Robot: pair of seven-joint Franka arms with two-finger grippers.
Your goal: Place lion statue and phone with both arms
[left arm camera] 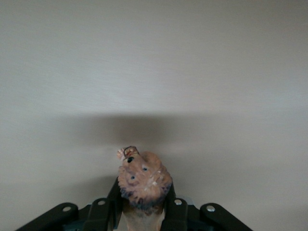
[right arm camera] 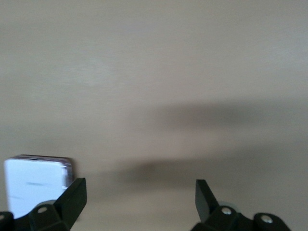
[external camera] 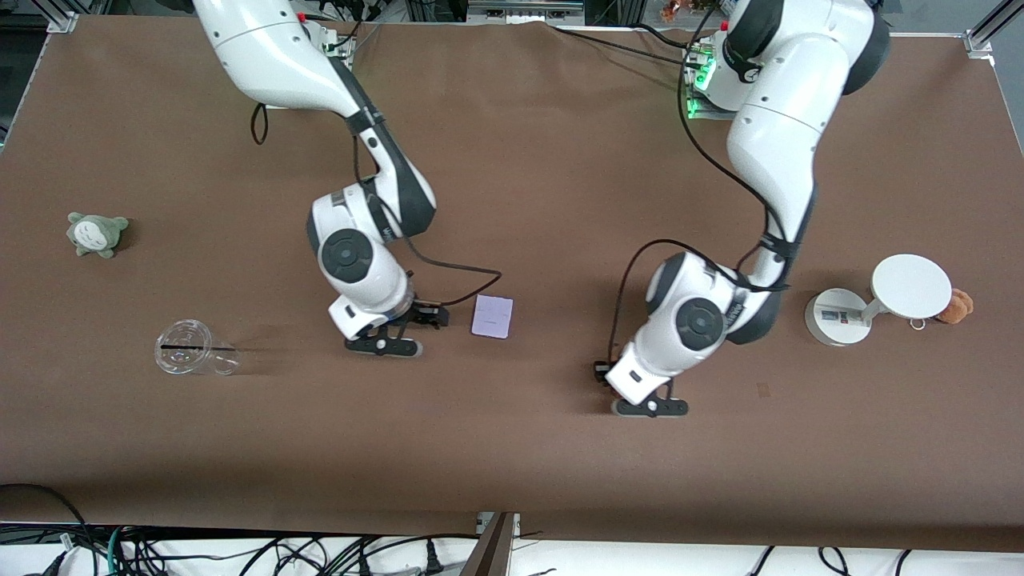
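Note:
The lion statue (left arm camera: pixel 143 179), orange-brown with a darker mane, is clamped between the fingers of my left gripper (left arm camera: pixel 143 195), head end sticking out over bare table. In the front view my left gripper (external camera: pixel 650 406) is low over the table's middle and hides the statue. The phone (external camera: pixel 492 317), a pale lavender slab, lies flat on the table. My right gripper (external camera: pixel 382 346) is low beside it, toward the right arm's end. It is open and empty (right arm camera: pixel 139 192). The phone (right arm camera: pixel 33 185) shows just outside one finger.
A white round-disc stand (external camera: pixel 910 286) on a round base (external camera: pixel 836 318) is at the left arm's end, with a brown plush (external camera: pixel 957 306) beside it. A clear cup (external camera: pixel 192 349) lies on its side and a grey-green plush (external camera: pixel 96 233) sits at the right arm's end.

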